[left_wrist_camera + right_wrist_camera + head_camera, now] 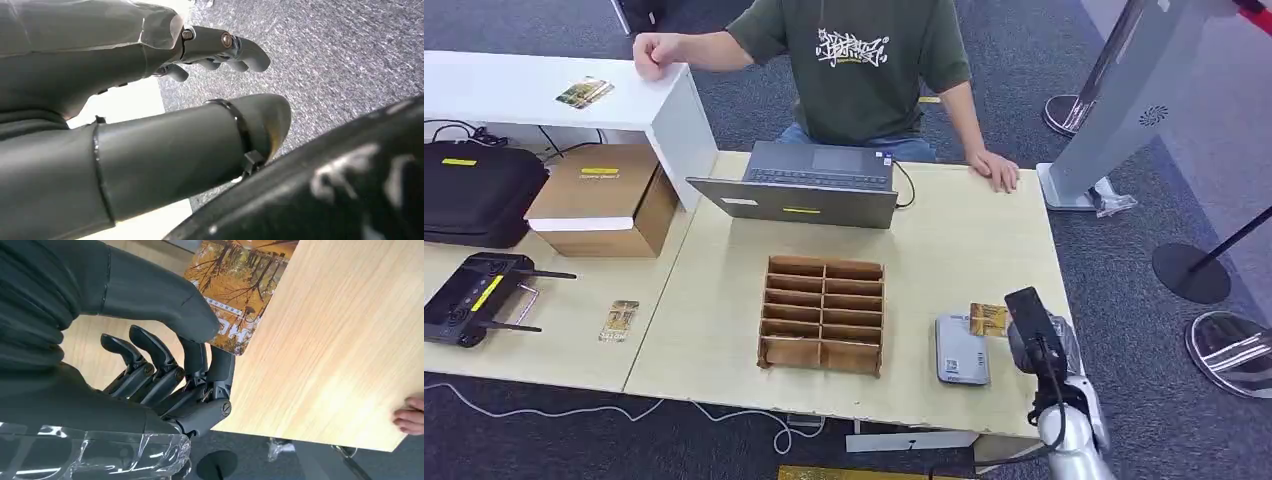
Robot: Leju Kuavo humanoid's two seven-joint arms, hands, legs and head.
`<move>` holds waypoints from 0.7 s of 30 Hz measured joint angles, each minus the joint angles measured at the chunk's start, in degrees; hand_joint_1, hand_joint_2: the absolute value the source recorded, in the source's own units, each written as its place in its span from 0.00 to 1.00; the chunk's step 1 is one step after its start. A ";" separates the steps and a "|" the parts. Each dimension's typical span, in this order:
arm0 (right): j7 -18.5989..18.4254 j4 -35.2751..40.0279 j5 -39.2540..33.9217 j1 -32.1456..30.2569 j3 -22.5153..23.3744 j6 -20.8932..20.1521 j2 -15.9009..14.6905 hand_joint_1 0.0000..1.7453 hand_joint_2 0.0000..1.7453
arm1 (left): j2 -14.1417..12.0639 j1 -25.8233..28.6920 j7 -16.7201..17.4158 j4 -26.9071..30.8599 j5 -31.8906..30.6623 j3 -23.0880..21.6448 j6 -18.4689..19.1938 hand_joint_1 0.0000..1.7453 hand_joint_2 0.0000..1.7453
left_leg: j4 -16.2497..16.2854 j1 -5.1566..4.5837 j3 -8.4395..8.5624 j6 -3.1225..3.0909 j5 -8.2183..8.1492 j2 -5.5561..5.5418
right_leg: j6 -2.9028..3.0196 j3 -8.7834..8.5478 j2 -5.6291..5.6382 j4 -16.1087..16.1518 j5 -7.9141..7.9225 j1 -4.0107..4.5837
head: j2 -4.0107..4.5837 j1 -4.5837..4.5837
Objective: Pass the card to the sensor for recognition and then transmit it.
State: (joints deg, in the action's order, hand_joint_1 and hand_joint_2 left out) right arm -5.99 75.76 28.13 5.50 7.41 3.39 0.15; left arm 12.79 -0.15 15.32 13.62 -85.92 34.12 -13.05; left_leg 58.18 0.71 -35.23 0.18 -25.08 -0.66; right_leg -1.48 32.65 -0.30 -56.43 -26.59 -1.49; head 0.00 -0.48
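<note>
An orange card with an autumn-tree picture [987,319] is at the right of the wooden table, next to the far corner of the flat grey sensor [962,350]. My right hand [1027,318] is at the card's right edge. In the right wrist view the thumb [165,300] lies on top of the card [235,295] and the fingers [207,360] sit under its near corner, pinching it. My left hand [200,100] hangs over grey carpet, fingers apart and holding nothing.
A wooden slotted organizer [823,313] stands mid-table, with a laptop [809,185] behind it. A person sits across, one hand [996,170] on the table. At left are a cardboard box [604,200], a black case [479,190], a controller [479,298] and another card [619,320].
</note>
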 joint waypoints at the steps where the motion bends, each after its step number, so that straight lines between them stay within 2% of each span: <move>1: -0.09 0.13 0.07 -0.15 0.20 -0.02 0.18 1.00 1.00 | 0.04 0.02 0.00 0.00 -0.02 0.15 -0.02 0.00 0.00 | 0.00 0.00 0.00 0.00 0.00 0.00 | 0.00 0.00 0.00 0.00 0.00 0.00 | 0.00 0.00; 21: -1.79 1.07 0.83 -1.82 1.14 -1.95 0.92 1.00 1.00 | 0.37 0.07 -0.04 0.02 -1.01 1.09 -0.13 0.00 0.00 | 0.00 0.00 0.00 0.00 0.00 0.00 | 0.00 0.00 -0.01 0.00 0.00 0.00 | 0.00 0.00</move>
State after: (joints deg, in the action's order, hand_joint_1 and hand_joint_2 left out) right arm -7.78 76.83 28.96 3.68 8.55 1.44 1.07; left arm 13.16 -0.08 15.28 13.64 -86.93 35.21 -13.18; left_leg 58.18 0.71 -35.23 0.18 -25.09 -0.66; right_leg -1.48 32.65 -0.30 -56.43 -26.60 -1.49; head 0.00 -0.48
